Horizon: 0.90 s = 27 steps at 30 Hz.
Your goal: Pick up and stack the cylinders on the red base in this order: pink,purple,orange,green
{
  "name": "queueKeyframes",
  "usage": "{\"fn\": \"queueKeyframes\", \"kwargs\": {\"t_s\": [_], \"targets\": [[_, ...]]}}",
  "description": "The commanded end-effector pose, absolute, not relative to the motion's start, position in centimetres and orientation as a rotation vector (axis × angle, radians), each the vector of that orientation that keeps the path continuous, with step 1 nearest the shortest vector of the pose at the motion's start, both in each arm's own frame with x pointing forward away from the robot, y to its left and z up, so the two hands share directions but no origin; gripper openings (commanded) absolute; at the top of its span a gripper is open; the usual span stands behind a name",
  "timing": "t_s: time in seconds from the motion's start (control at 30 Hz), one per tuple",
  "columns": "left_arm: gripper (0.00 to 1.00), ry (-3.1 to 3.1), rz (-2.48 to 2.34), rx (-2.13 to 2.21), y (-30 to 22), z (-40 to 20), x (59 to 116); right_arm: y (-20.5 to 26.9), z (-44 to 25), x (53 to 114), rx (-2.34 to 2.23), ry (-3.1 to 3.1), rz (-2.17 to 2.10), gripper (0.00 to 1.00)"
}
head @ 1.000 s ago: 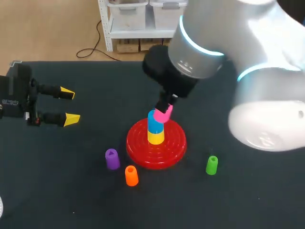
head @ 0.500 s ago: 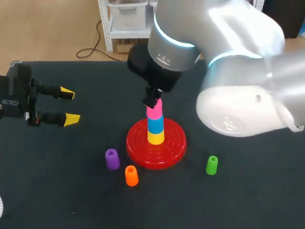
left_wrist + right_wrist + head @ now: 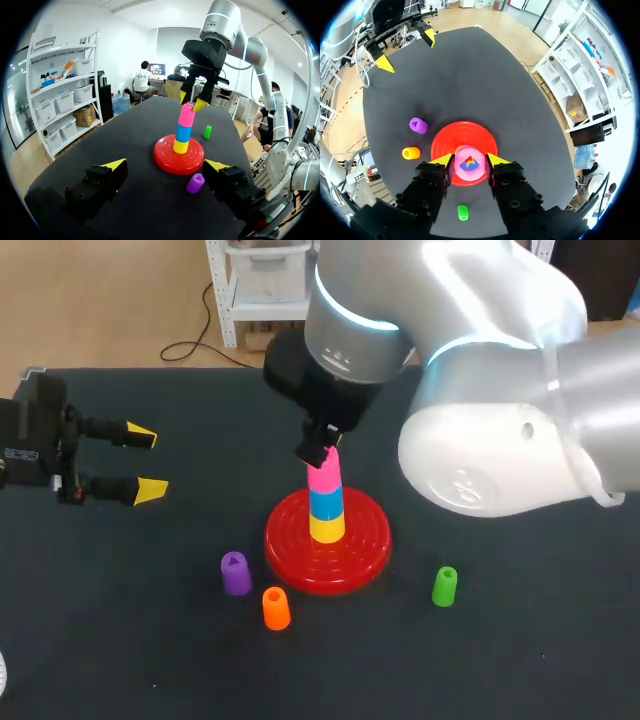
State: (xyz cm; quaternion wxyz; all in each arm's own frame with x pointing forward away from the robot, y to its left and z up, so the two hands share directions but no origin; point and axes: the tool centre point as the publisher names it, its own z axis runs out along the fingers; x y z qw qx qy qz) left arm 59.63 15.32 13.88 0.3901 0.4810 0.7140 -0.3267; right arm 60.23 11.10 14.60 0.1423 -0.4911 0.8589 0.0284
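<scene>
Step in hand: placing pink, first of the four

- pink (image 3: pixel 325 476) is upright on top of blue (image 3: pixel 326 502), which sits on yellow (image 3: pixel 326 528), all centred on the base (image 3: pixel 290 540). The task doesn't mention blue or yellow, but they are there
- right gripper (image 3: pixel 469 160) is directly over the stack, straddling pink's top. It's still clamped on pink, fingers against both sides
- left gripper (image 3: pixel 146 462) is wide open and empty at the table (image 3: pixel 500 660) left side, well apart from the stack
- purple (image 3: pixel 236 573) stands on the table just beside the base, on the left arm's side, with orange (image 3: pixel 275 608) near it
- green (image 3: pixel 444 586) stands on the far side of the base, apart from it

Judgement: pink looks seated and roughly square on blue, so this step is nearly closed. That makes one of four; purple, orange and green are untouched

Next move:
- release, then retreat straight up. The stack is tall and narrow, so any sideways drag could tip it
- then purple, with a top-down grasp; orange is close, so approach with care not to knock it
- pink's top and purple's top both show a shaped opening, so rotation may matter when seating
</scene>
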Motion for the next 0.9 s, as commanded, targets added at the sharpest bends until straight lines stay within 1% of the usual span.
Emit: {"fn": "queueKeyframes", "kwargs": {"t_s": [0.03, 0.9], "targets": [[1.0, 1.807, -0.829, 1.22, 15.4, 13.7, 59.6, 11.0, 14.5, 60.0, -1.413, 2.475, 0.082, 0.0], [1.0, 1.807, -0.829, 1.22, 15.4, 13.7, 59.6, 10.6, 10.4, 60.0, -1.423, 2.53, 0.029, 0.0]]}}
